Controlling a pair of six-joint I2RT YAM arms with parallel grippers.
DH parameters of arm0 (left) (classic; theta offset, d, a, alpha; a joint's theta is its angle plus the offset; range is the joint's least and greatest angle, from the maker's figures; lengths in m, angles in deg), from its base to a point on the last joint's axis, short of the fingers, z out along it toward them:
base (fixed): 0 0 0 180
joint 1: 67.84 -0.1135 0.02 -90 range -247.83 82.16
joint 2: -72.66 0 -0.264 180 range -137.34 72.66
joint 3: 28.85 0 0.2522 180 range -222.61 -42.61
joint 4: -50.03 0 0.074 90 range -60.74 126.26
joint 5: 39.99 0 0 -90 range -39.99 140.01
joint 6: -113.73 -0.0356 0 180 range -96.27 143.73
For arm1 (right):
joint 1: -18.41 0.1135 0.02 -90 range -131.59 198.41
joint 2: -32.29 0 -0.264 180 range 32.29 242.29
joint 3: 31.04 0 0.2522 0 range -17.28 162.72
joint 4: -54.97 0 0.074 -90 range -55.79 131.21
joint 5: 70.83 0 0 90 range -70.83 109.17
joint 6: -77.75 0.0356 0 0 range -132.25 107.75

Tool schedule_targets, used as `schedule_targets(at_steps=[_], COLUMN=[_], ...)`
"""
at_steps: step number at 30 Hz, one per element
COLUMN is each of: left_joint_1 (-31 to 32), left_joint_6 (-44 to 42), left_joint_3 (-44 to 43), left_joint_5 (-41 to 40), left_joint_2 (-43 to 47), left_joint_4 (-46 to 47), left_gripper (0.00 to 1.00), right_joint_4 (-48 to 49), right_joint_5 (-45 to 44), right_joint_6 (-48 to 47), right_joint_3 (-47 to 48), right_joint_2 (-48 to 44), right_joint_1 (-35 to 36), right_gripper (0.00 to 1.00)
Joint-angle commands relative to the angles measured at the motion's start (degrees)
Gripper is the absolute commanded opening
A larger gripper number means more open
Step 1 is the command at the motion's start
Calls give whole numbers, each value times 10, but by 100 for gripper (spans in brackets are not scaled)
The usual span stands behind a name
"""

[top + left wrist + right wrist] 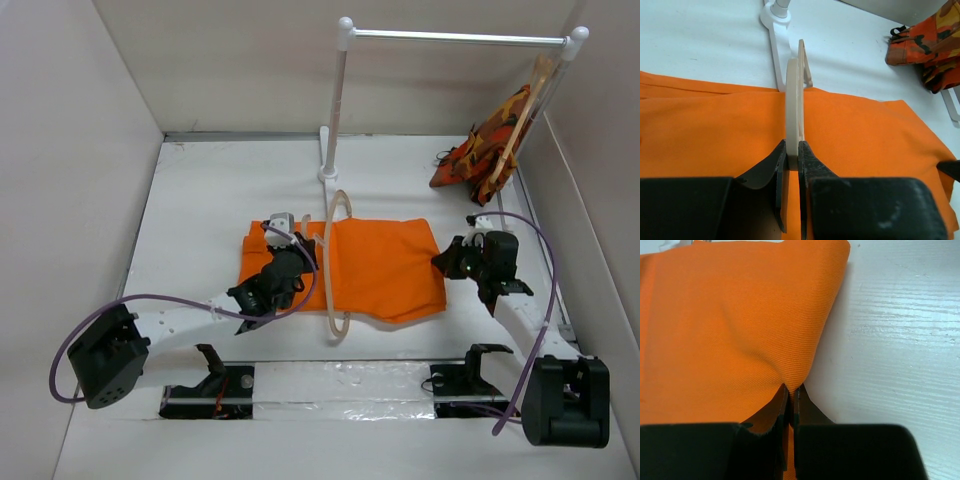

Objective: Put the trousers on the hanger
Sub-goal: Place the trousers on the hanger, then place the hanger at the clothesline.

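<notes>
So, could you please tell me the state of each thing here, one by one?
trousers, folded, lying flat, right edge pinched.
hanger, standing on edge across the trousers, gripped.
left end effector, shut on the hanger.
right end effector, shut on the trousers.
camouflage garment, hanging on a second hanger.
rack, upright, carrying the second hanger.

Bright, even overhead light leaves only soft, faint shadows on the white table [200, 210], as beside the trousers [730, 325], a shiny strip [330, 385] along the near edge glares, and both wrist views blur closest in.
</notes>
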Motion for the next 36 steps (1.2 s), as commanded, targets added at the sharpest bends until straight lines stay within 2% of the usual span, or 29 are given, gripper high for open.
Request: schedule_targets(at_steps=[1, 8, 11, 12, 14, 15, 16, 17, 18, 19, 22, 26, 28, 33, 36], left_joint_1=[-9, -9, 11, 11, 11, 11, 11, 11, 11, 11, 16, 27, 33, 53, 53], left_joint_6=[-47, -23, -29, -32, -33, -36, -37, -39, -39, -41, -46, -51, -53, -68, -69], left_joint_3=[-35, -35, -47, -52, -72, -80, -94, -102, -109, -130, -180, -212, -237, -254, -282], left_joint_5=[-73, -18, -36, -35, -27, -24, -15, -7, 2, 21, 29, 36, 39, 38, 46], left_joint_2=[21, 27, 15, 15, 17, 21, 30, 37, 44, 50, 64, 54, 43, 12, -12], left_joint_4=[5, 29, 36, 37, 32, 24, 20, 20, 19, 14, -18, -28, -31, 7, -9], left_gripper=[0, 0, 0, 0, 0, 0, 0, 0, 0, 0, 0, 0, 0, 0, 0], right_joint_4=[26, 32, 34, 32, 33, 19, -3, -4, -39, -47, -56, -45, 1, 153, 187], right_joint_5=[-41, -16, -13, -10, 0, 0, -4, -10, -16, -17, -15, -55, -64, -74, -67], right_joint_6=[-8, -7, -11, -11, -13, -18, -26, -26, -28, -23, 15, 74, 128, 230, 256], right_joint_3=[2, 0, 2, 3, 7, 14, 35, 49, 60, 71, 116, 174, 177, 161, 171], right_joint_2=[-23, -10, -11, -16, -24, -35, -41, -49, -59, -85, -131, -137, -128, -33, 12], right_joint_1=[-15, -15, -15, -15, -15, -15, 0, 7, 16, 36, 87, 238, 277, 374, 394], right_gripper=[0, 0, 8, 23, 43, 61, 71, 71, 78, 80, 81, 81, 84, 87, 87])
